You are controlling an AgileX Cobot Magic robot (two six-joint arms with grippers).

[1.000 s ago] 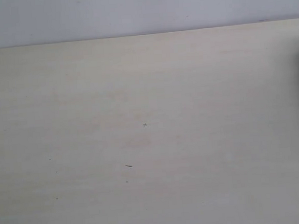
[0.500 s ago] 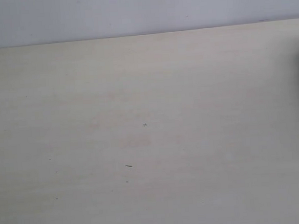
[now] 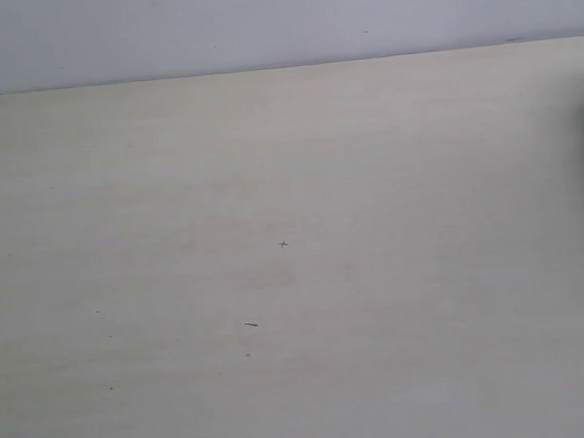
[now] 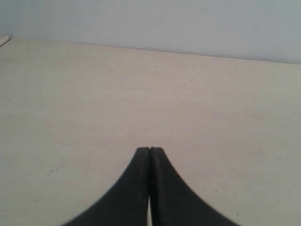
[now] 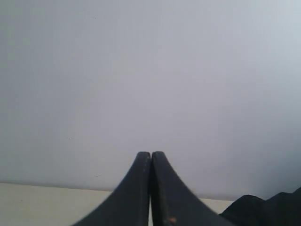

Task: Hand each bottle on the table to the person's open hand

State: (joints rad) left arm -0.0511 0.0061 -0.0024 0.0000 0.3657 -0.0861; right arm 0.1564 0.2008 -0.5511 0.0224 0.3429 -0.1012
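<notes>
Nowhere in view: no bottles or open hand show on the table
Left gripper and right gripper hang clenched, empty; reaching in unopened could topple a bottle

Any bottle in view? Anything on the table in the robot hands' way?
No bottle or palm shows in any view. Nothing visible stands on the table ahead of the shut left hand; the shut right hand faces wall.
</notes>
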